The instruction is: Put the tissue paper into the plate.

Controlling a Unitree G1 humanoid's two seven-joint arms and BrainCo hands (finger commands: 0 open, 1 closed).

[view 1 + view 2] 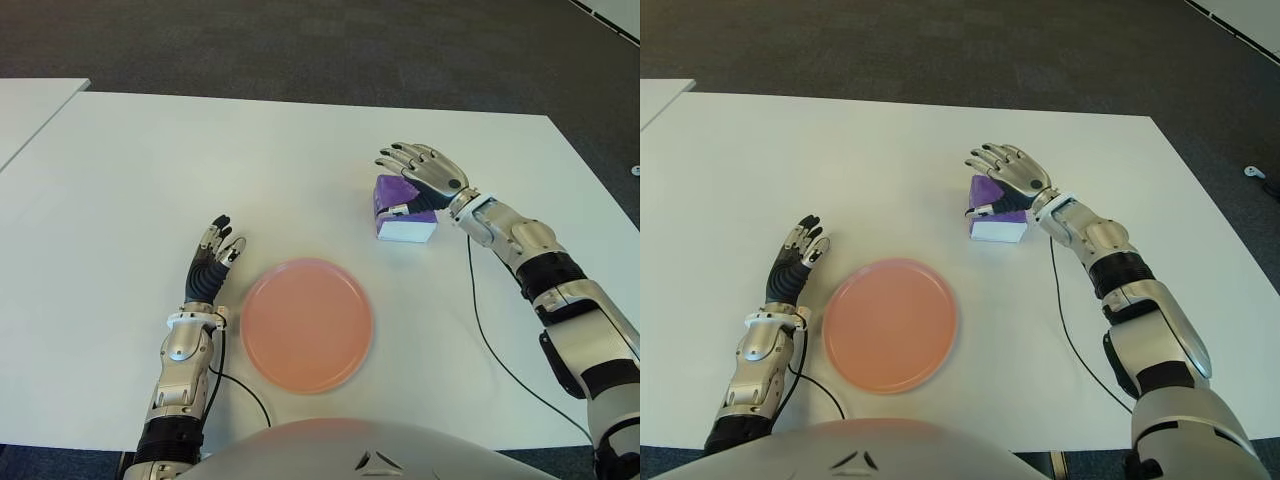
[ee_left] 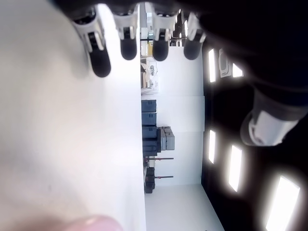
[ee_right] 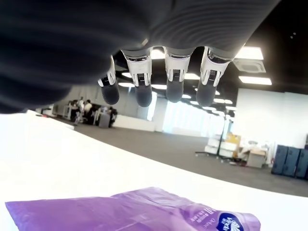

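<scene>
From the left eye view, a white tabletop carries a round pink plate near the robot's front edge, with nothing in it. The purple tissue pack lies on the tabletop farther back and to the right of the plate, well apart from it. The right hand is over the pack, palm down, fingers stretched forward and spread; its thumb is held above the pack's top, and the fingers are not closed around it. The left hand shows just to the left of the plate, fingers extended and pointing away from the robot, holding nothing. A black cable runs across the tabletop beside the right forearm.

The right eye view shows the same layout: pack under the outstretched right hand, plate between the two arms.

In the left wrist view, the left hand's fingertips are straight and separated, with only bare tabletop beside them.

In the right wrist view, the right hand's fingertips hang spread above the purple pack, clear of its top; office furniture and ceiling lights lie beyond.
</scene>
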